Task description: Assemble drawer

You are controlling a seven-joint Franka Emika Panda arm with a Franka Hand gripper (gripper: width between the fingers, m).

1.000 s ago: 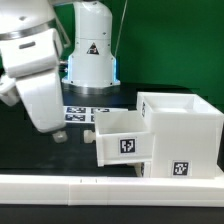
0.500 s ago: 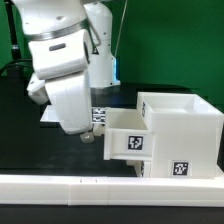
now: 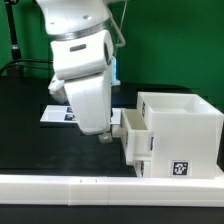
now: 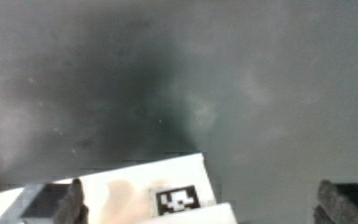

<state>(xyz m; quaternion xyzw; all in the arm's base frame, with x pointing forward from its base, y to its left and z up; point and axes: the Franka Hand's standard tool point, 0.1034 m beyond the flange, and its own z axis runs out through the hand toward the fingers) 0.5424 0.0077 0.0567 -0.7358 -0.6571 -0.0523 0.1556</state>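
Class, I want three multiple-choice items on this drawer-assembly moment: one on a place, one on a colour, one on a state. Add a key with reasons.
1. In the exterior view, where does the small white plastic drawer tray sit relative to the large white boxy casing?
A. on that view's left side of it
B. on top of it
C. behind it

2. What colour is the table surface?
A. white
B. black
C. red

3. How does the tray stand?
A. lying far from the casing
B. hidden wholly inside it
C. partly in the casing, its front sticking out

Key: 1 A, the tray juts from the casing's left face in that view. 2 B, the bare table is black. 3 C, the tray's tagged front shows beside the robot's pincer.
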